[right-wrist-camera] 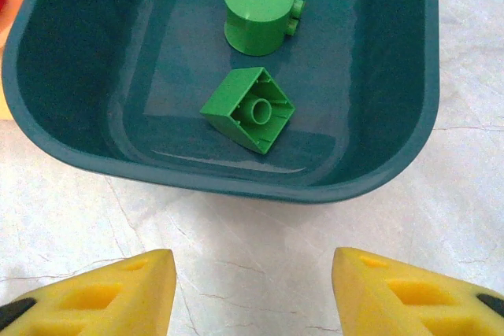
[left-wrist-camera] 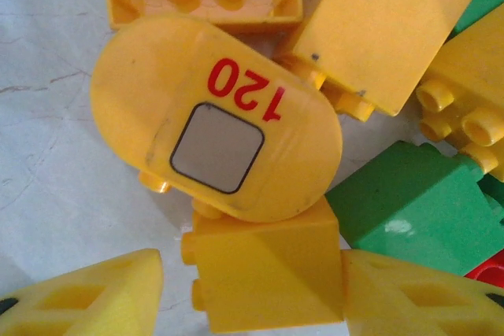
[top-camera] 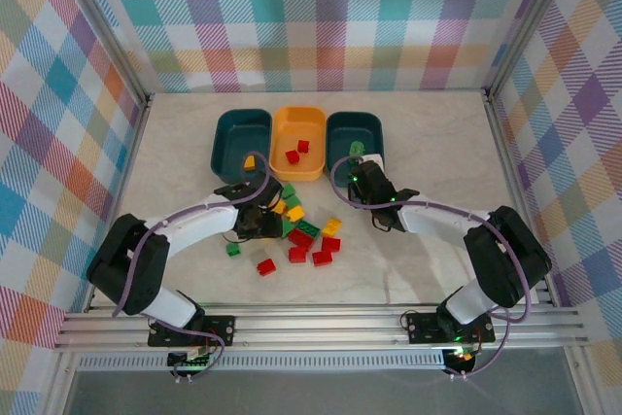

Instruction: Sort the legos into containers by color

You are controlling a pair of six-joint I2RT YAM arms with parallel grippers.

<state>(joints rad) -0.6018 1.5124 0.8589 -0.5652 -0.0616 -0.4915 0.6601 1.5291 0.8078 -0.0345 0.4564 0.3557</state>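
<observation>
- Desk point(top-camera: 437, 143) of pale, marble-look board was boxed on three sides by pastel plaid cloth walls point(top-camera: 321, 7). A metal rail point(top-camera: 321, 323) ran along its near edge.
- Three containers stood side by side at the far middle: the left teal bin point(top-camera: 233, 123), the orange-yellow bin point(top-camera: 309, 121) and the right teal bin point(top-camera: 342, 126).
- Two red legos point(top-camera: 296, 151) lay in the orange-yellow bin, and a yellow one point(top-camera: 249, 159) sat at the near rim of the left teal bin.
- In the right teal bin lay a rounded green brick with a cartoon face point(right-wrist-camera: 260, 5) and, nearer, a square green brick point(right-wrist-camera: 248, 108) tipped hollow side up.
- Loose pile point(top-camera: 303, 232) of red, yellow and green legos lay just before the bins.
- Left arm curved in from its base, with the left pincer point(top-camera: 257, 207) low over the pile's left edge. Its jaws stood apart around a yellow brick point(left-wrist-camera: 264, 273), a gap showing on one side, so it was not clamped. A rounded yellow piece marked "120" point(left-wrist-camera: 216, 120) lay just beyond.
- Right arm bent inward, with the right pincer point(right-wrist-camera: 252, 297) wide and empty over bare desk, just short of the right teal bin's near rim.
</observation>
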